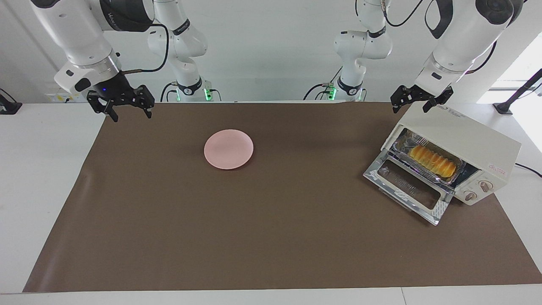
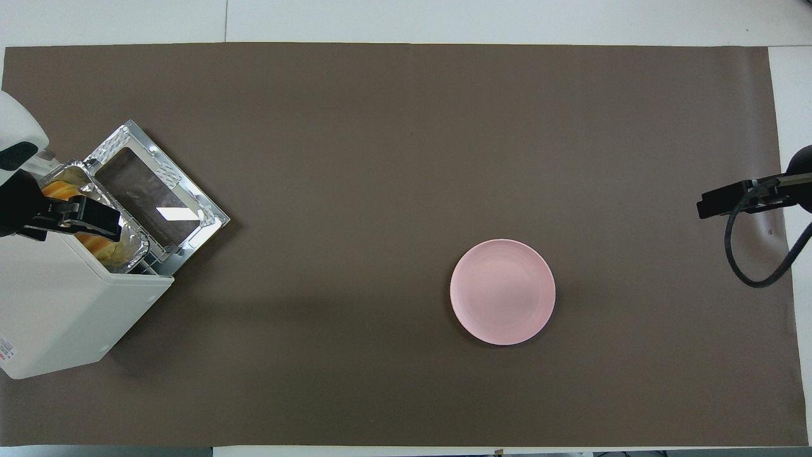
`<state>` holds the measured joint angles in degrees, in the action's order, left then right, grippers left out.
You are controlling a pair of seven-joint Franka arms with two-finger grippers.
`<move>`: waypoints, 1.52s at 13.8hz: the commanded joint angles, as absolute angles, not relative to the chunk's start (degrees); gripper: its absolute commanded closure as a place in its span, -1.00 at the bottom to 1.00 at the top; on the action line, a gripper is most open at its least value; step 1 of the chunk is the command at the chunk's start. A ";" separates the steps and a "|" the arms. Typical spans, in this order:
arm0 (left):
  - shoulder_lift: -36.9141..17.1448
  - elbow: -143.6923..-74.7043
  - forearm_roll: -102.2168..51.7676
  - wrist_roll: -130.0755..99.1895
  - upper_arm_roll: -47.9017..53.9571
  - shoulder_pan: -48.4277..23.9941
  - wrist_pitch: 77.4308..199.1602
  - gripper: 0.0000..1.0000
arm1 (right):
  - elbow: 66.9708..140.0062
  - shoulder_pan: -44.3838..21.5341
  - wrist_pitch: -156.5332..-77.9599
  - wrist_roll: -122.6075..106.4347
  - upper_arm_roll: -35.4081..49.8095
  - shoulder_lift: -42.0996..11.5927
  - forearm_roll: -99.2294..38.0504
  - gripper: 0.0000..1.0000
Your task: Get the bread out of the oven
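Note:
The cream-white oven (image 1: 461, 131) stands at the left arm's end of the table with its glass door (image 1: 406, 186) dropped open onto the mat. Inside it the golden ridged bread (image 1: 432, 160) lies in a silver foil tray (image 1: 403, 144). My left gripper (image 1: 411, 106) hangs open in the air over the oven's top edge, touching nothing. From overhead the oven (image 2: 70, 311) shows below that gripper, which covers part of the bread (image 2: 58, 188). My right gripper (image 1: 130, 113) waits open over the middle of the mat's edge at the right arm's end.
A pink plate (image 1: 228, 149) sits bare on the brown mat (image 1: 271, 237) near the table's middle, also seen as the pink plate (image 2: 502, 292) from overhead. A black stand (image 1: 514, 99) rises beside the oven at the table's edge.

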<state>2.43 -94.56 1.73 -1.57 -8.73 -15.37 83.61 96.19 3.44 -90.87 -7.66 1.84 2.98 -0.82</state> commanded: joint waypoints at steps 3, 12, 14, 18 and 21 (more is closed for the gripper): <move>3.52 -95.98 0.88 -1.14 -9.23 -15.82 85.08 -1.00 | 97.56 3.34 -90.00 -6.94 1.76 4.39 -1.41 -1.00; 3.69 -95.80 0.97 -2.89 -9.32 -15.65 87.17 -1.00 | 97.56 3.69 -89.21 -6.86 1.76 4.39 -1.41 -1.00; 0.81 -93.71 0.01 -5.52 -9.40 -15.38 85.97 -1.00 | 97.56 3.69 -89.21 -6.86 1.76 4.39 -1.41 -1.00; -11.82 -82.74 0.17 -18.07 -9.84 -15.56 84.21 -1.00 | 97.56 3.78 -89.21 -6.86 1.76 4.39 -1.41 -1.00; -20.20 -75.59 0.26 -27.23 -10.89 -14.94 86.29 -1.00 | 97.56 3.78 -89.21 -6.86 1.76 4.39 -1.41 -1.00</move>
